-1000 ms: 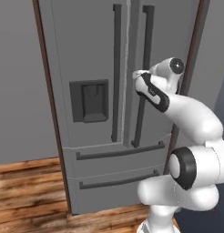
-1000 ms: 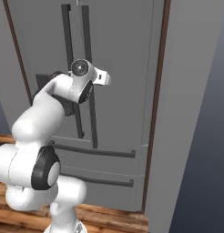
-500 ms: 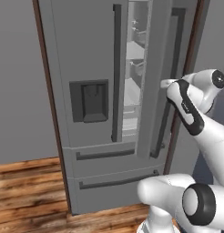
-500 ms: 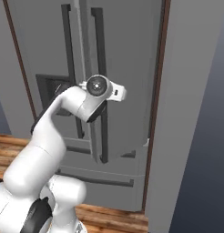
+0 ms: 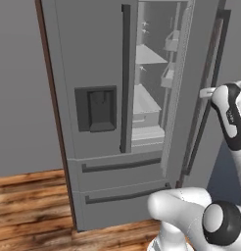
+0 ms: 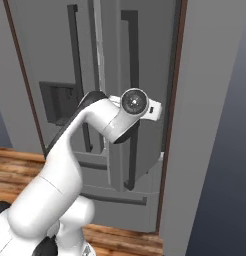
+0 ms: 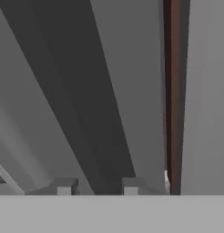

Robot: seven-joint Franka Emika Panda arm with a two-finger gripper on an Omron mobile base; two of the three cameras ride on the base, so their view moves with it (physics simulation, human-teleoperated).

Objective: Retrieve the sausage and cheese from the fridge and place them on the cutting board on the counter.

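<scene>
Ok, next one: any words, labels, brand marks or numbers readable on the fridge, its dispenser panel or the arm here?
None can be read.
Fridge: plain grey doors, no brand mark or label.
Dispenser panel: dark, no text or icons legible.
Arm: a faint light mark on the dark wrist cover, too small and blurred to read.
Door handle in the hand view: bare, no print.

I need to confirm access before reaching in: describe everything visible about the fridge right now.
The fridge is a tall grey French-door unit with long dark vertical handles, a dark dispenser panel on its left door and two bottom drawers. Its right door stands swung partly open, showing pale shelves and door bins. The gripper is shut on that door's handle.
</scene>
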